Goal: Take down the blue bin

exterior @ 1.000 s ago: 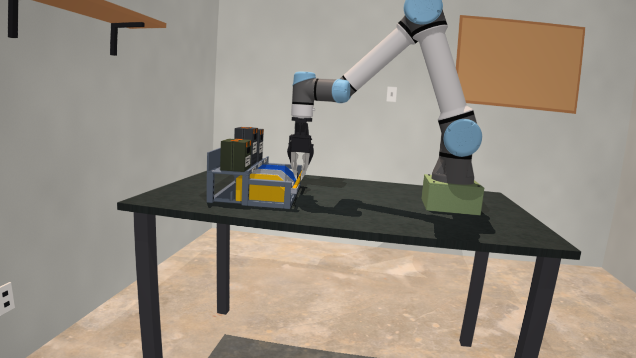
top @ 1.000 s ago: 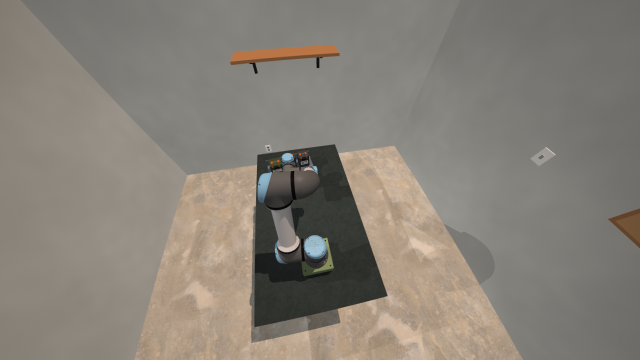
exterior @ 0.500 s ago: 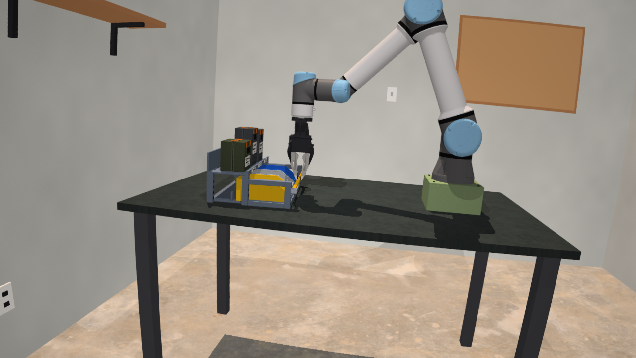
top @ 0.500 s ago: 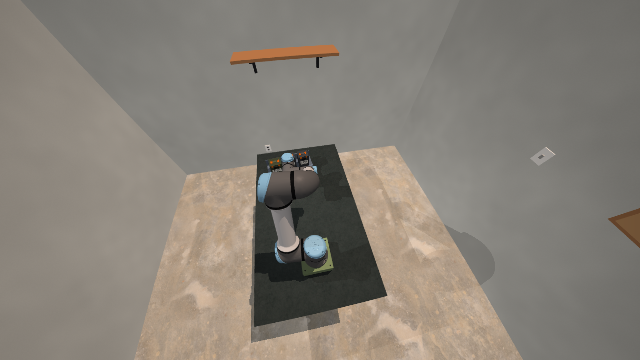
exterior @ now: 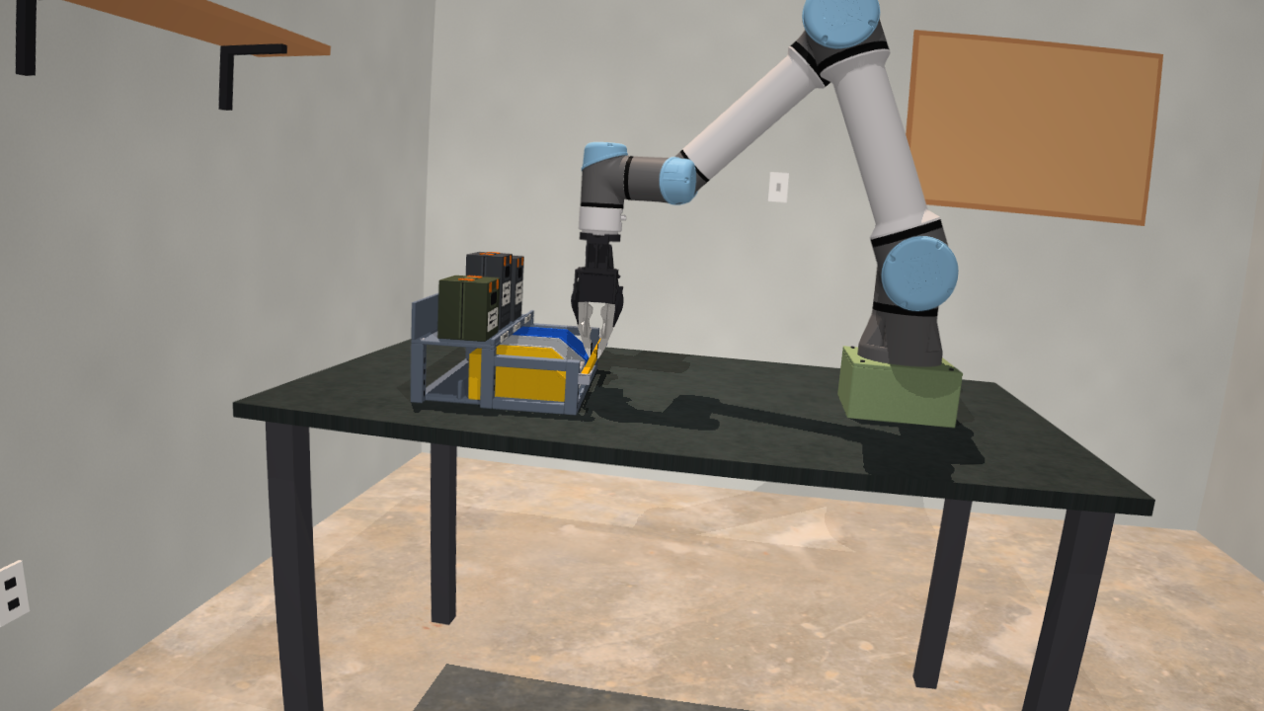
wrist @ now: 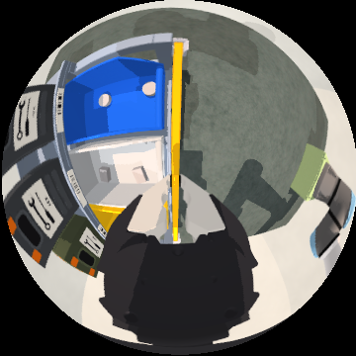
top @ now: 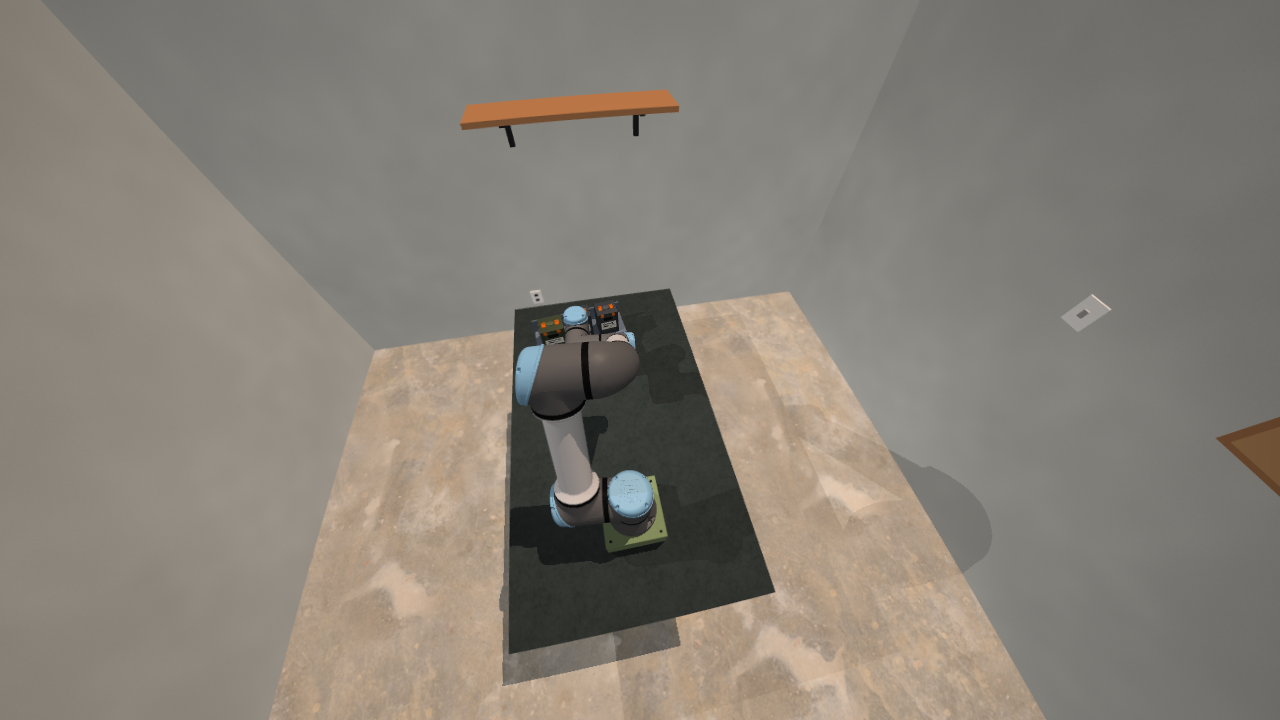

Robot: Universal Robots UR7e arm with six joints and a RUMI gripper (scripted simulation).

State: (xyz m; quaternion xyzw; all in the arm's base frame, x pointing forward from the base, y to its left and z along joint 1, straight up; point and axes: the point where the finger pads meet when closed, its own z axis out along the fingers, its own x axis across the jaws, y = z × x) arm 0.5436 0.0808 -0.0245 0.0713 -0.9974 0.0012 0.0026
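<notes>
The blue open bin [wrist: 114, 99] sits in the lower level of a grey shelf rack [exterior: 495, 362] at the table's far end, with two pale round parts [wrist: 104, 100] inside. It also shows in the exterior view [exterior: 547, 338]. My gripper [wrist: 175, 175] points straight down at the rack's front edge [exterior: 597, 331]. It is shut on a thin yellow strip [wrist: 177, 124] that runs along the rack's front, beside a white bin [wrist: 124, 173] and apart from the blue bin. In the top view my arm hides the gripper.
A yellow bin [exterior: 521, 375] sits at the near end of the rack. Dark tool cases [exterior: 468, 304] stand on the rack's top level. My green base block [exterior: 900, 393] is at the other end of the black table.
</notes>
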